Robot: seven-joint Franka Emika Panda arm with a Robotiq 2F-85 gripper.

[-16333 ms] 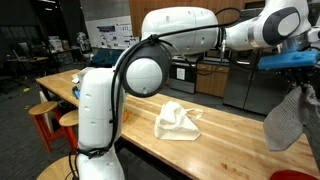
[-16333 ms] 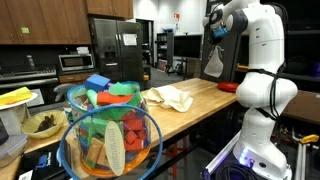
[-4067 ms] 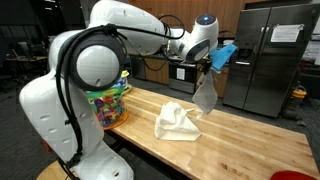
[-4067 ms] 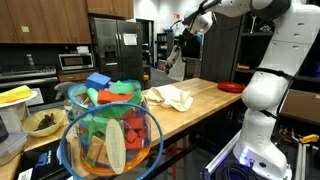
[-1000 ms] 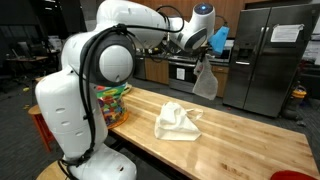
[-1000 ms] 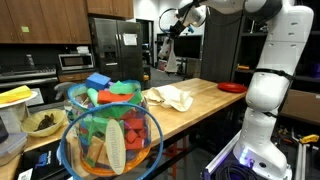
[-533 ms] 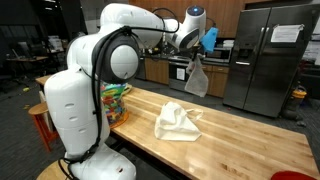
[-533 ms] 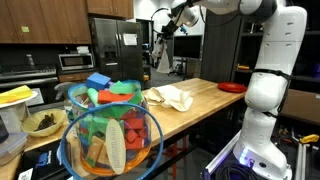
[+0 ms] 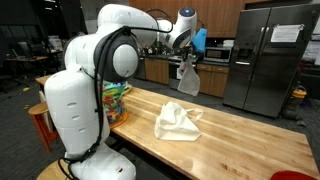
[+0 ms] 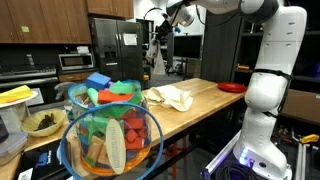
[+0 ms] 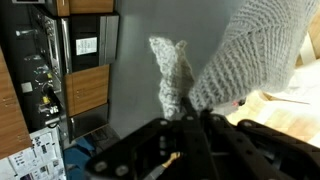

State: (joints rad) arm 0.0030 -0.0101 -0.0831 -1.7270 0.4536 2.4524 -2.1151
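— Which way does the cloth lie from the jaws?

— Straight below them. I have the gripper (image 9: 190,56) clenched on the top edge of the grey knitted cloth (image 9: 188,80), and the cloth hangs freely with its long axis vertical. In the wrist view a bunched fold of the knit (image 11: 172,80) stands pinched right at the fingers (image 11: 205,128).

— And where is it relative to the bench?

— Out past the far edge of the long wooden butcher-block table (image 9: 250,140), touching nothing on it. The cream crumpled cloth (image 9: 178,121) lies on the wood lower down, well apart from the hanging one.

— And the arm?

— I see it stretched out high and far from its white base, the wrist turned downward. In an exterior view the grey knitted cloth (image 10: 157,58) dangles to the left of the dark fridge.
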